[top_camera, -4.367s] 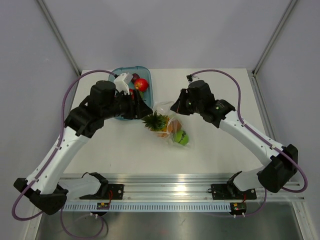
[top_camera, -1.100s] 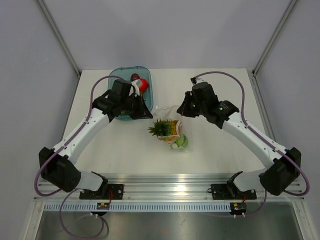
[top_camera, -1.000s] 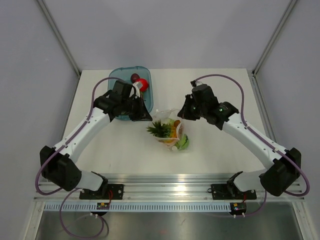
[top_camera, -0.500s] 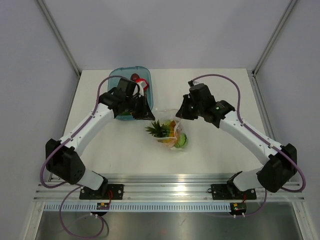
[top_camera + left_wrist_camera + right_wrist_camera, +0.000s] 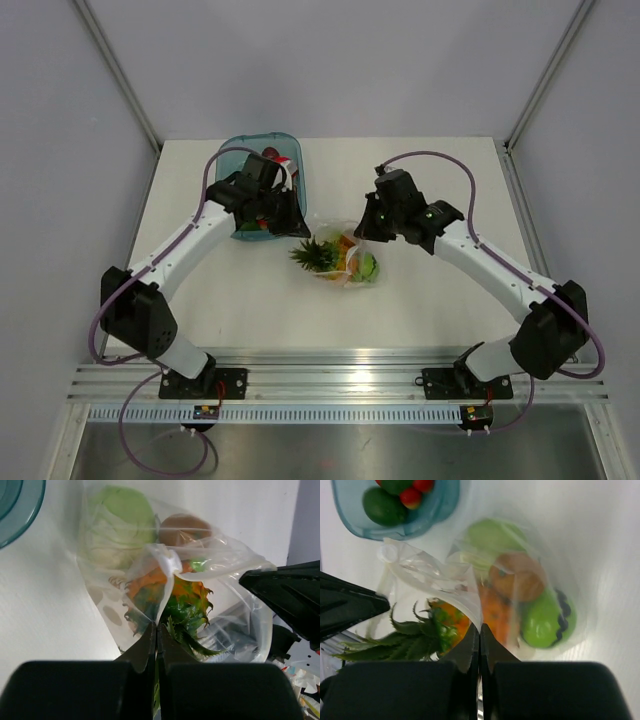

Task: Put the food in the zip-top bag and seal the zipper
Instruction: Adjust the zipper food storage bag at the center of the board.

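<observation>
The zip-top bag lies at mid-table and holds food: a pale cabbage, a brown kiwi, a green apple and an orange bumpy fruit with spiky green leaves at its mouth. My left gripper is shut on the bag's mouth edge at the left. My right gripper is shut on the same edge opposite it. In the top view the left gripper and right gripper flank the bag's far end. I cannot make out the zipper strip.
The translucent blue tray stands behind the left gripper. More food lies in it: a dark green piece and small red pieces. The left arm reaches over the tray.
The left gripper has come down and the bag has shifted slightly away from the bases. The left gripper has closed on its edge and the right gripper stays shut on it.
</observation>
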Controlling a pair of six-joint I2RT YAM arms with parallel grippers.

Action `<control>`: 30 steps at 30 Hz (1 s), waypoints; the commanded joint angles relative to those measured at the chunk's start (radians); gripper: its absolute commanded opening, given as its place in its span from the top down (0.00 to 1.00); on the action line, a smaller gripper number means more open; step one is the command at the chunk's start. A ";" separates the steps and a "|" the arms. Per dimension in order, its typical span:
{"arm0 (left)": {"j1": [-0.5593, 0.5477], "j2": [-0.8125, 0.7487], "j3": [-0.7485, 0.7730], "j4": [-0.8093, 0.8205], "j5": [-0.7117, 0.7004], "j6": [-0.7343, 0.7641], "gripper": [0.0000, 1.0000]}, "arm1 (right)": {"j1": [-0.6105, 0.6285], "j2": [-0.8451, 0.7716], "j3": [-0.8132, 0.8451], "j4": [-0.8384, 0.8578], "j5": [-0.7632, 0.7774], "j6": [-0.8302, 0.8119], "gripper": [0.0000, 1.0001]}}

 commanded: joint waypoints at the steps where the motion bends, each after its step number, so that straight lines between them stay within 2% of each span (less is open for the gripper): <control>1: -0.010 -0.095 0.073 -0.033 -0.030 0.035 1.00 | -0.002 -0.117 0.057 -0.017 0.000 -0.004 1.00; 4: -0.013 -0.129 0.068 0.005 -0.043 0.032 1.00 | -0.003 -0.152 0.071 -0.008 0.000 -0.019 1.00; 6: -0.012 -0.086 0.062 0.005 -0.040 0.028 1.00 | -0.002 -0.112 0.068 -0.013 0.015 -0.038 1.00; 9: -0.029 -0.069 0.068 -0.010 0.036 0.006 1.00 | 0.000 -0.068 0.111 -0.068 -0.012 -0.032 1.00; 13: -0.046 -0.187 0.123 -0.030 -0.010 -0.001 1.00 | 0.009 -0.212 0.130 -0.040 -0.034 -0.009 1.00; 16: -0.046 -0.221 0.188 -0.073 -0.025 0.008 1.00 | 0.009 -0.255 0.154 -0.048 -0.034 -0.007 1.00; 18: -0.046 -0.224 0.171 -0.057 -0.034 0.006 1.00 | 0.009 -0.267 0.122 -0.030 -0.034 -0.006 1.00; 22: -0.044 -0.135 0.019 0.060 -0.074 0.005 1.00 | 0.009 -0.182 -0.018 0.030 -0.003 0.002 1.00; 23: -0.044 -0.057 -0.024 0.071 -0.083 0.012 1.00 | 0.009 -0.113 -0.048 0.036 0.015 -0.004 1.00; 26: -0.043 0.060 -0.004 0.028 -0.047 0.034 1.00 | 0.009 -0.022 -0.009 -0.014 0.043 -0.016 1.00; 29: -0.046 -0.021 0.014 0.039 -0.039 0.029 1.00 | 0.009 -0.107 0.002 0.020 0.000 -0.007 1.00; 30: -0.047 -0.093 0.045 0.037 -0.042 0.029 1.00 | 0.009 -0.129 0.012 0.014 0.004 -0.009 1.00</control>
